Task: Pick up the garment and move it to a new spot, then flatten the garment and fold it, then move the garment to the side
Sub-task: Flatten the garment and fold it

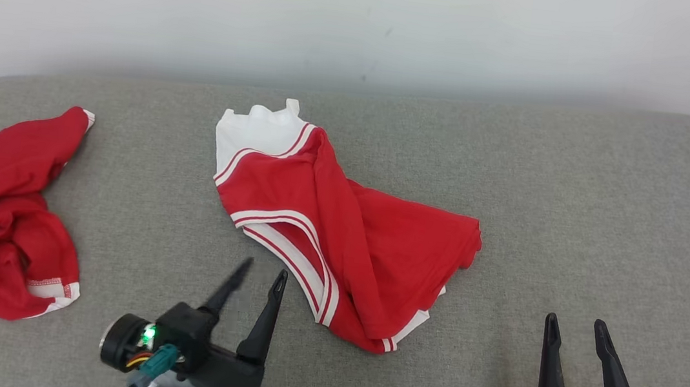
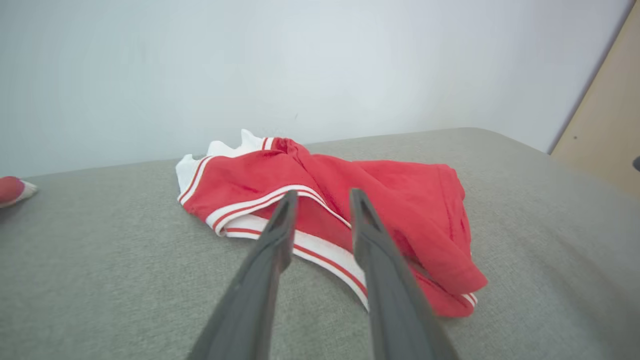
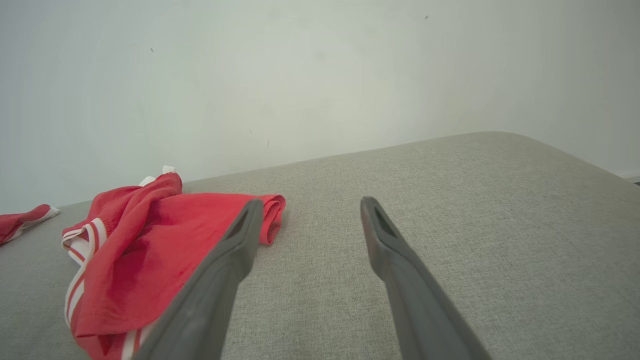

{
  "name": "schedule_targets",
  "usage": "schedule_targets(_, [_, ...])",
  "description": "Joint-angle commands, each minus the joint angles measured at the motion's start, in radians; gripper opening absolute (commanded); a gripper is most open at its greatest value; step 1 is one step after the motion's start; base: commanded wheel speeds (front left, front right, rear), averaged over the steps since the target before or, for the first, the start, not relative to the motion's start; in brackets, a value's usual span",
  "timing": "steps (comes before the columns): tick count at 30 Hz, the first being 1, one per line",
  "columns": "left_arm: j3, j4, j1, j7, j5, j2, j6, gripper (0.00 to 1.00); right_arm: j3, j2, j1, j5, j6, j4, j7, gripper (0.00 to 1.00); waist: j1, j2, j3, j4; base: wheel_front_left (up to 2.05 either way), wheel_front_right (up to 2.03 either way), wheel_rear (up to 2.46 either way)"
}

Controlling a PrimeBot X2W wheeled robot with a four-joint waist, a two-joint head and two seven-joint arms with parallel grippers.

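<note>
Garment (image 1: 340, 232) lies crumpled on grey padded surface (image 1: 576, 213); left fingers (image 1: 266, 314) and right fingers (image 1: 552, 360) parted, gripping nothing.

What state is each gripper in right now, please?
Left gripper: open, holding nothing.
Right gripper: open, holding nothing.

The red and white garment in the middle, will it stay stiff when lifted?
Probably not: the red and white fabric garment lies in soft folds, so it should droop. It looks thin, likely light. Pushed across the textured grey cushion, it would probably bunch up.
</note>
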State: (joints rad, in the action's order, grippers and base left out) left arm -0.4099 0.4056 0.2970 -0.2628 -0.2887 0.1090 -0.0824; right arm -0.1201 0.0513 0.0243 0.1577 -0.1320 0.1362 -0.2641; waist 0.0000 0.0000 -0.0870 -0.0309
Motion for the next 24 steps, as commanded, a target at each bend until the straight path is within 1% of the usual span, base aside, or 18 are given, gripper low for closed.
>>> schedule_targets(1, [0.031, -0.044, -0.039, -0.003, 0.018, 0.011, 0.013, 1.00, -0.002, -0.002, 0.012, -0.012, 0.003, 0.000, -0.001, 1.00, 0.0000, 0.0000, 0.017, 0.017, 0.00, 0.00, 0.00])
schedule_targets(3, [0.048, -0.070, -0.052, -0.003, 0.025, 0.015, 0.019, 1.00, -0.004, -0.002, 0.014, -0.013, 0.003, 0.000, -0.001, 1.00, 0.0000, 0.0000, 0.024, 0.023, 0.00, 0.00, 0.00])
schedule_targets(4, [0.084, -0.114, -0.079, -0.003, 0.036, 0.022, 0.029, 1.00, -0.006, -0.002, 0.021, -0.014, 0.003, 0.000, -0.001, 1.00, 0.0000, 0.0000, 0.039, 0.035, 0.00, 0.00, 0.00])
schedule_targets(12, [0.252, -0.258, -0.191, -0.003, 0.071, 0.052, 0.072, 1.00, -0.005, -0.002, 0.049, -0.020, 0.003, -0.009, -0.001, 1.00, 0.0000, 0.0000, 0.077, 0.077, 0.00, 0.00, 0.00])
schedule_targets(13, [0.252, -0.258, -0.191, -0.003, 0.071, 0.052, 0.072, 1.00, -0.005, -0.002, 0.049, -0.020, 0.003, -0.009, -0.001, 1.00, 0.0000, 0.0000, 0.077, 0.077, 0.00, 0.00, 0.00])
schedule_targets(20, [0.351, -0.304, -0.303, -0.003, 0.107, 0.055, 0.086, 1.00, -0.001, -0.002, 0.063, -0.027, 0.003, -0.019, 0.000, 1.00, 0.0000, 0.0000, 0.075, 0.091, 0.00, 0.00, 0.00])
schedule_targets(23, [0.388, -0.315, -0.352, -0.003, 0.114, 0.036, 0.097, 1.00, -0.002, -0.002, 0.067, -0.028, 0.003, -0.019, -0.001, 1.00, 0.0000, 0.0000, 0.075, 0.091, 0.00, 0.00, 0.00])
schedule_targets(24, [0.400, -0.315, -0.362, -0.003, 0.113, 0.033, 0.091, 1.00, -0.002, -0.002, 0.068, -0.029, 0.003, -0.019, -0.001, 1.00, 0.0000, 0.0000, 0.075, 0.092, 0.00, 0.00, 0.00])
